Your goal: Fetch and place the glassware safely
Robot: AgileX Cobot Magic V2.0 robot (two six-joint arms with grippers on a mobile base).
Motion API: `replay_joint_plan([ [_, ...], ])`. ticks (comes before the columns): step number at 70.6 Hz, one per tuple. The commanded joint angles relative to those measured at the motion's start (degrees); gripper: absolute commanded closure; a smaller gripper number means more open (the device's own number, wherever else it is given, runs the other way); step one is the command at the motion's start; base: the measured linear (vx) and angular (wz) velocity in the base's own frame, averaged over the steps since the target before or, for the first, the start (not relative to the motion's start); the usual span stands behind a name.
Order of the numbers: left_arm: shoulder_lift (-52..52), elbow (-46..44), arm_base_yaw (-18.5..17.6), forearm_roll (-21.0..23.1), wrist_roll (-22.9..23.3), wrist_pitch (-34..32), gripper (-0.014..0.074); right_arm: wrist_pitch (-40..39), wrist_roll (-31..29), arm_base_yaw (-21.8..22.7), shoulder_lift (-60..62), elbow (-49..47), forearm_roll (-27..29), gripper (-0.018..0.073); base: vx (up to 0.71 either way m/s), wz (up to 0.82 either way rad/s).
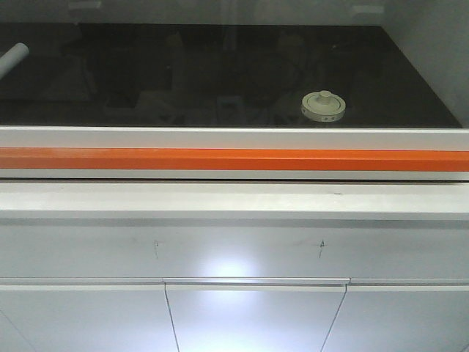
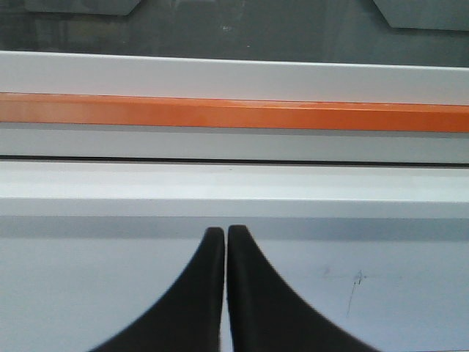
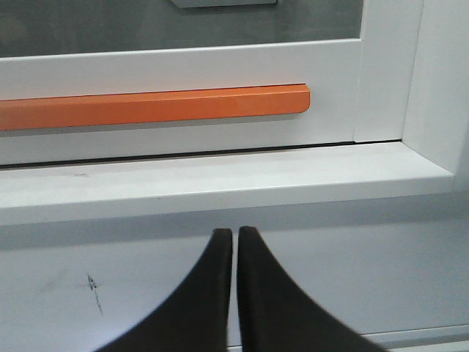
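The glassware point(image 1: 323, 107), a squat clear jar with a cream-white knobbed lid, stands on the black floor of the cabinet behind the glass sash, right of centre in the front view. Neither gripper shows in that view. In the left wrist view my left gripper point(image 2: 225, 231) is shut with nothing between its black fingers, facing the white cabinet front below the sill. My right gripper point(image 3: 235, 232) in the right wrist view is likewise shut and empty, level with the white front below the sill.
An orange handle bar point(image 1: 234, 159) runs along the white sash frame point(image 1: 234, 137); its right end point(image 3: 297, 99) stops short of the white side post point(image 3: 385, 73). A white cylindrical tube point(image 1: 13, 57) lies at the far left inside. A white sill point(image 1: 234, 199) and drawer fronts point(image 1: 253, 315) sit below.
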State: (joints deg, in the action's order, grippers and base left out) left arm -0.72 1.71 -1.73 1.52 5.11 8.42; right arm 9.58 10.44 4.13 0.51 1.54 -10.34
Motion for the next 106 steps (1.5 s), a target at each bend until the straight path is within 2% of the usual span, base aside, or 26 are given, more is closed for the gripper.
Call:
replay_joint_plan([
  [1, -0.7, 1.5, -0.4, 0.6, 0.4, -4.1, 0.0603, -4.3, -0.4, 0.1, 0.7, 1.1, -0.2, 0.0560, 0.00, 0.00],
  [50, -0.7, 1.5, -0.4, 0.6, 0.4, -4.1, 0.0603, -4.3, -0.4, 0.1, 0.7, 1.1, -0.2, 0.0560, 0.00, 0.00],
  [63, -0.7, 1.5, -0.4, -4.4, -1.1, -4.1, 0.0603, -4.1, -0.4, 0.1, 0.7, 1.1, -0.2, 0.0560, 0.00, 0.00],
  [96, -0.7, 1.5, -0.4, -4.3, -0.9, -4.9, 0.0603, -6.5, -0.5, 0.1, 0.7, 1.0, -0.4, 0.0560, 0.00, 0.00],
  [106, -0.7, 1.5, -0.4, -1.1, -0.9, -9.1, 0.0603, -10.4, -0.5, 0.1, 0.7, 1.0, -0.4, 0.0560, 0.00, 0.00],
])
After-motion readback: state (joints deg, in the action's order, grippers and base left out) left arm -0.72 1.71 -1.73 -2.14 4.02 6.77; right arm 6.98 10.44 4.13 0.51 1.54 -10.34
